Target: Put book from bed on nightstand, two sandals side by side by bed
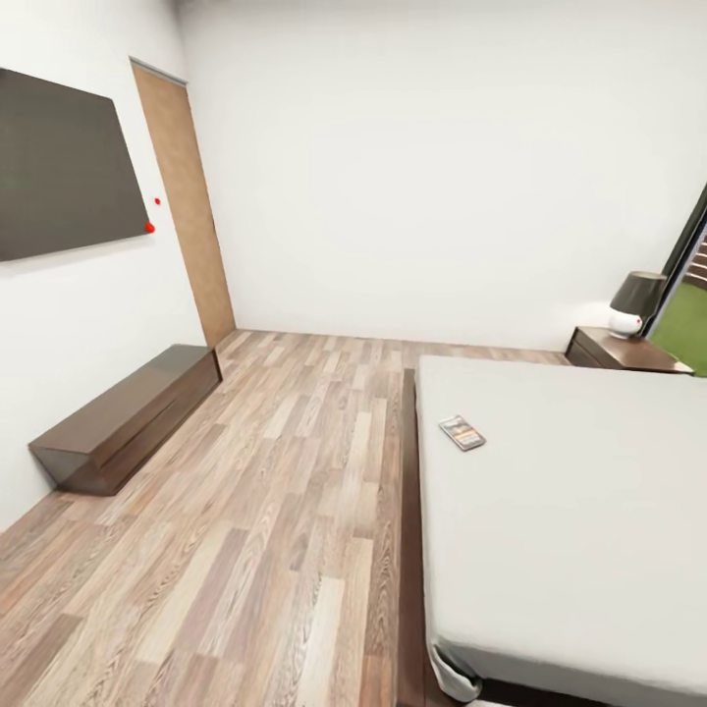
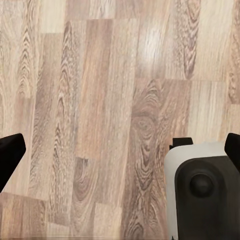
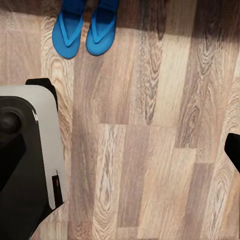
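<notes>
White walls and a wood-plank floor [image 1: 265,511] make up the bedroom as seen from the head camera. Bed [image 1: 579,511] at right — pale-grey mattress on a dark wooden frame. Book [image 1: 462,432] lies flat on the mattress near the edge that faces the open floor, dark cover with an orange band. Nightstand [image 1: 624,350] stands past the far end of the bed, in the corner by the window [image 1: 687,295]; a lamp [image 1: 633,302] with a dark shade sits on it. Along the left wall: long low dark cabinet [image 1: 128,417], a dark wall panel [image 1: 64,162] above it, a wooden door [image 1: 187,211] further on.

Right wrist view: two sandals [image 3: 85,27], bright blue, lie side by side and almost touching on the planks, next to a dark shadowed band. Right gripper [image 3: 137,117] — fingertips wide apart, nothing between them.

Left wrist view: left gripper [image 2: 122,150] over bare planks, jaws spread, holding nothing. Part of the robot's grey-and-black base [image 2: 205,192] shows beside it.
</notes>
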Tool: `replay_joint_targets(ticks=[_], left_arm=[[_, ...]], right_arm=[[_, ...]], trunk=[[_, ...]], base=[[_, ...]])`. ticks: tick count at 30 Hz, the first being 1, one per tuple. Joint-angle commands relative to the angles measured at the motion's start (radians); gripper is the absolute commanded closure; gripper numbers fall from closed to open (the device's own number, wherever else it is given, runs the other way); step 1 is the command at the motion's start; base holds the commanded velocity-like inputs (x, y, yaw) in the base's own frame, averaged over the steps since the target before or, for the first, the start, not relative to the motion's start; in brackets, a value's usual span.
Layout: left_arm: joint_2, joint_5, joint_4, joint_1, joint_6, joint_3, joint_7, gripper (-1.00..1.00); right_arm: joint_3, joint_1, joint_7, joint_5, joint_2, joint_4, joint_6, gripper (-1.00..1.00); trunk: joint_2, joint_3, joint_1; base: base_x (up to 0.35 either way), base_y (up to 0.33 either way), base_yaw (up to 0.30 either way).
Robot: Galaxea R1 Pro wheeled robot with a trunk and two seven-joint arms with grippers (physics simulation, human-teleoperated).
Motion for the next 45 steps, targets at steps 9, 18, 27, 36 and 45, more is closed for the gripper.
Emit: replay_joint_targets(ticks=[9,18,27,36,45], left_arm=[[-0.002,-0.005,0.001,-0.001,-0.003,-0.009,0.004,-1.00],[-0.003,-0.008,0.000,-0.001,-0.003,-0.009,0.005,-1.00],[-0.003,-0.010,-0.001,-0.001,-0.002,-0.010,0.006,-1.00],[-0.003,-0.012,-0.001,-0.001,-0.002,-0.010,0.006,-1.00],[-0.003,-0.012,-0.001,-0.001,-0.002,-0.010,0.007,-1.00]], right_arm=[[-0.009,-0.001,0.002,0.010,-0.001,0.003,-0.006,-1.00],[-0.009,-0.001,0.002,0.010,-0.001,0.003,-0.006,-1.00],[-0.009,-0.001,0.002,0.010,-0.001,0.003,-0.006,-1.00],[-0.009,-0.001,0.002,0.010,-0.001,0.003,-0.006,-1.00],[-0.009,-0.001,0.002,0.010,-0.001,0.003,-0.006,-1.00]], trunk=[[-0.002,-0.002,0.000],[-0.002,-0.002,0.000],[-0.002,-0.002,0.000],[-0.002,-0.002,0.000],[-0.002,-0.002,0.000]], base=[[0.000,0.000,0.250],[0.000,0.000,0.253],[-0.065,0.037,0.254],[-0.089,0.071,0.254],[-0.019,0.016,0.254]])
